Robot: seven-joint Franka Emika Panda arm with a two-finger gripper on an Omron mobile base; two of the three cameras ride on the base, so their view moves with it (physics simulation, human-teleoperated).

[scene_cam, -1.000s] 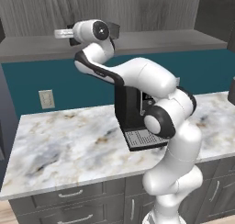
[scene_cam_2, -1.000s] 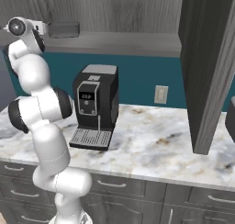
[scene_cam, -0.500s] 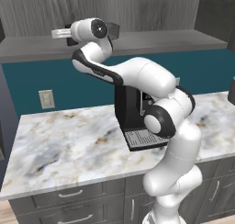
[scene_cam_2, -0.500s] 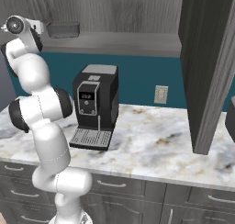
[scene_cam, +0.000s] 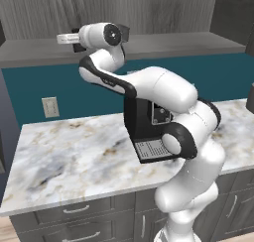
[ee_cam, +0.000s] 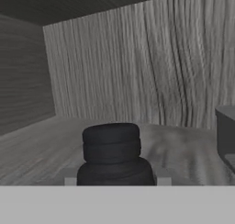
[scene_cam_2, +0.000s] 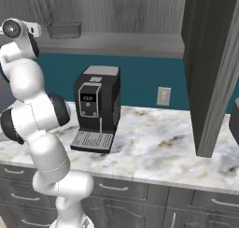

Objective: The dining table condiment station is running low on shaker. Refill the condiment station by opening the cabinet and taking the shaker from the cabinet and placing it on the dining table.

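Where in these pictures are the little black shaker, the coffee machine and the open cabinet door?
shaker [ee_cam: 111, 147], hand view, on its ridged top part.
coffee machine [scene_cam_2: 96, 105], right base view, on its black front.
cabinet door [scene_cam_2: 212, 73], right base view, on its swung-out grey panel.

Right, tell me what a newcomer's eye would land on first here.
First the white arm, curling up from in front of the marble counter so its hand reaches into the open wall cabinet. Then the black coffee machine on the counter. In the hand view, the small black shaker sits right at the gripper.
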